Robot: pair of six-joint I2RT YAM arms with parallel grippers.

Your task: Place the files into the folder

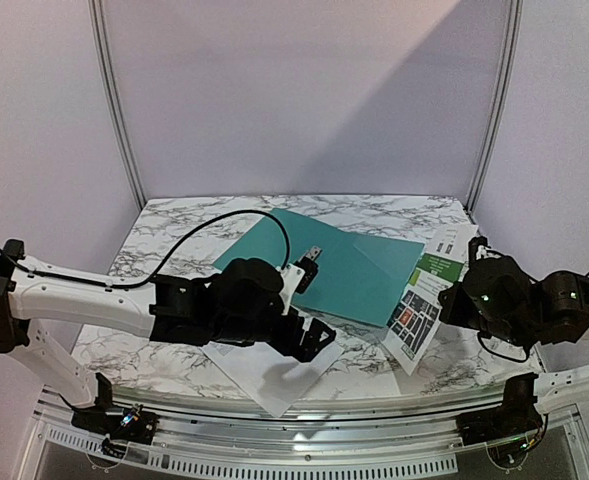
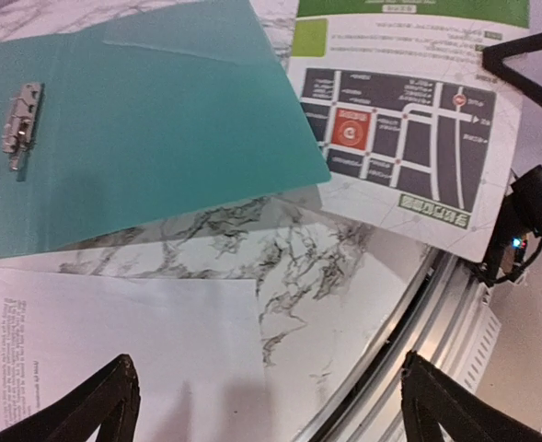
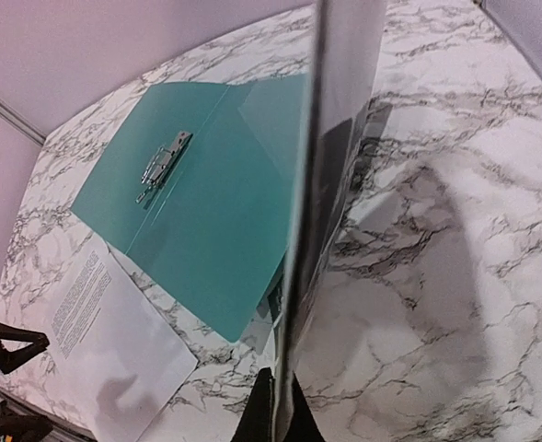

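The teal folder (image 1: pixel 344 265) lies open on the marble table with its metal clip (image 1: pixel 313 254) showing. The white text sheet (image 1: pixel 269 375) lies near the front edge, clear of the folder. My left gripper (image 1: pixel 314 340) hovers open and empty over that sheet's right corner; in the left wrist view (image 2: pixel 271 405) its fingers straddle the sheet (image 2: pixel 114 341) and bare table. My right gripper (image 3: pixel 284 414) is shut on the edge of the map sheet (image 3: pixel 330 166), which shows edge-on, lifted at that side. In the top view the map sheet (image 1: pixel 424 300) sits at the folder's right edge.
The table's metal front rim (image 2: pixel 418 304) runs close under the left gripper. White booth walls (image 1: pixel 294 90) close off the back and sides. The left arm's cable (image 1: pixel 224 220) arcs over the folder's left part.
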